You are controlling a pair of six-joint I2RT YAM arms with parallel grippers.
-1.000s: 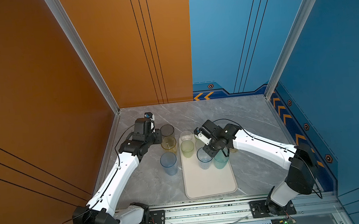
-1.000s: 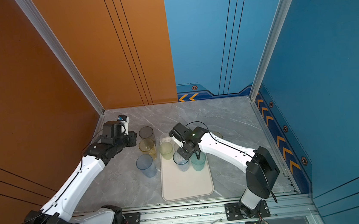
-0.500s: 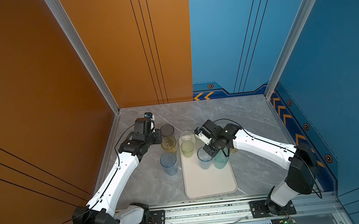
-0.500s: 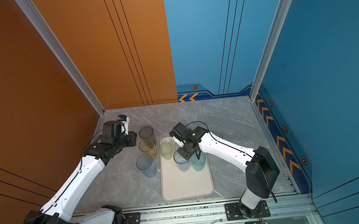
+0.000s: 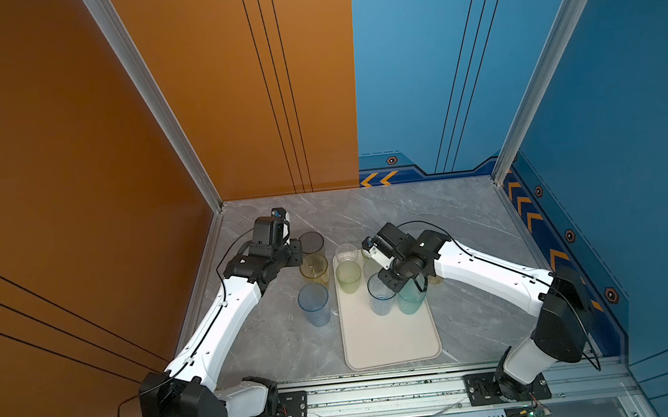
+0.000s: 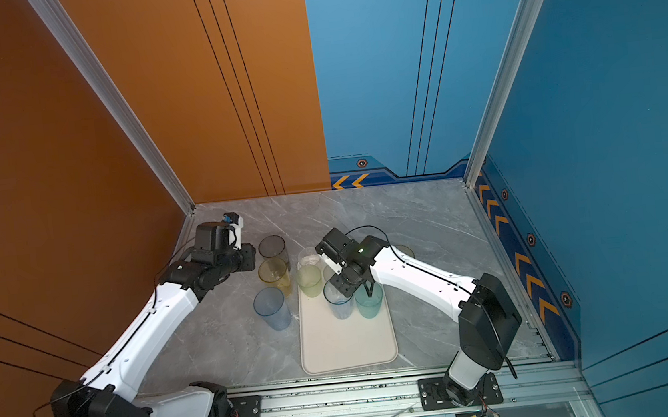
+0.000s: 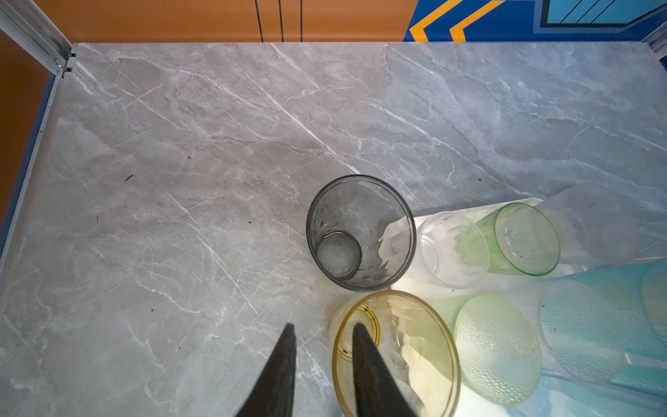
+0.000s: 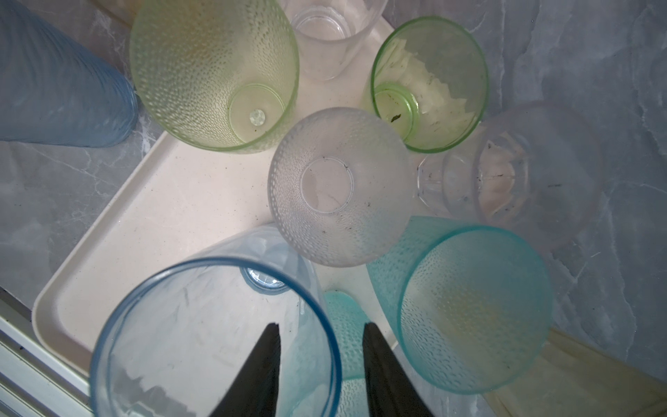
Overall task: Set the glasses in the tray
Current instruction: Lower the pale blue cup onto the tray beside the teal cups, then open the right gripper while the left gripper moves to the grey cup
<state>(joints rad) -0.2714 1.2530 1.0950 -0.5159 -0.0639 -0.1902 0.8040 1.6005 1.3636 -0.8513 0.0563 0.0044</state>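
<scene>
Since a second ago the right gripper [image 8: 320, 324] has spread, straddling the rim of the light-blue tumbler [image 8: 162, 343] on the tray [image 8: 162, 202]; the left gripper [image 7: 323, 325], part open, is held well above the yellow tumbler [image 7: 415, 361] beside the tray's far-left corner.

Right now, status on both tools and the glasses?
Left tool part open, above the glasses, not yet at yellow glass rim, off tray. Right tool open astride light blue glass, upright on tray. Teal glass close beside right tool.

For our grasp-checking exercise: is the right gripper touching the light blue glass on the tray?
Apart. In the right wrist view the right gripper straddles the rim of the light blue glass, one finger inside, one outside, with a visible gap on each side.
</scene>
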